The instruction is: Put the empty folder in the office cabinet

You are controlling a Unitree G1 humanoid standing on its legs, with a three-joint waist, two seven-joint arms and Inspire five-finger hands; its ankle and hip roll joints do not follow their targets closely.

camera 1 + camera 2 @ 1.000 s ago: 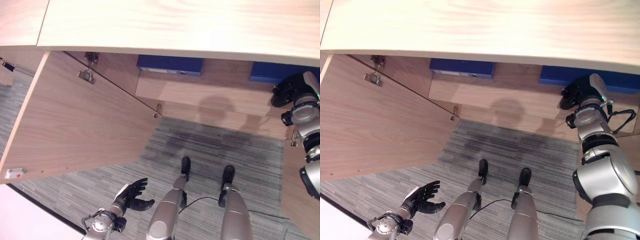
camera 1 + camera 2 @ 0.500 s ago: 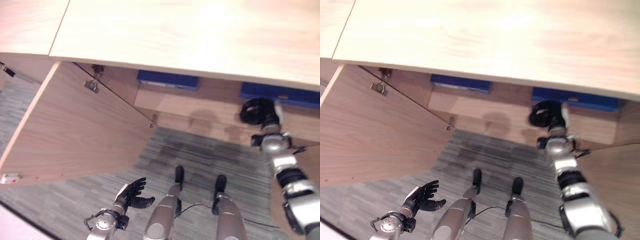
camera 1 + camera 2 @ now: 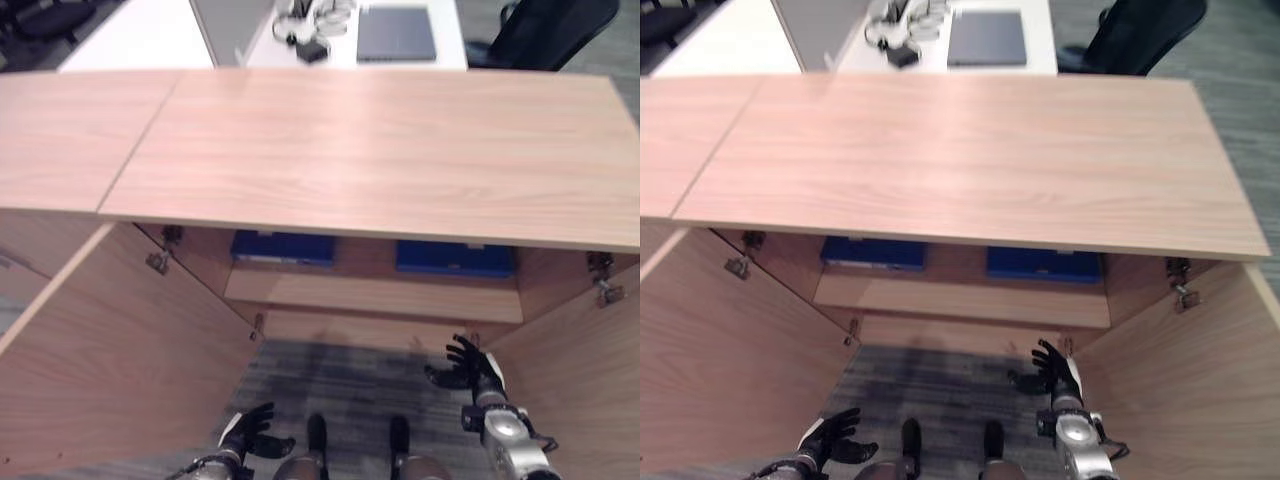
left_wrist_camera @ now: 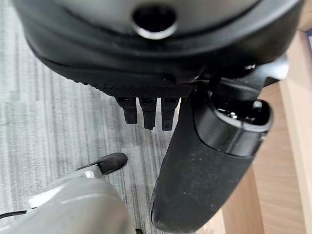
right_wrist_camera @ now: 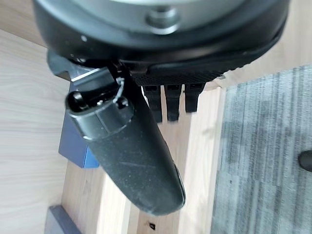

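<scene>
Two blue folders lie flat on the upper shelf inside the open wooden cabinet (image 3: 370, 160), one on the left (image 3: 283, 248) and one on the right (image 3: 455, 258). My right hand (image 3: 470, 365) hangs open below and in front of the right folder, apart from it, fingers spread and holding nothing. The right wrist view shows its thumb (image 5: 131, 156) and straight fingers, with a blue folder corner (image 5: 75, 144) past them. My left hand (image 3: 250, 435) is low over the carpet by the left door, open and holding nothing; its thumb (image 4: 204, 170) stands over grey carpet.
Both cabinet doors stand wide open, the left door (image 3: 110, 350) and the right door (image 3: 585, 385), flanking the grey carpet (image 3: 340, 380). Behind the cabinet is a white desk with a grey flat case (image 3: 396, 32), cables (image 3: 310, 20) and a black chair (image 3: 555, 30).
The camera has tilted up, so the cabinet top and desk now show. My right hand has drawn back from the right blue folder and risen a little. The left hand keeps its open pose.
</scene>
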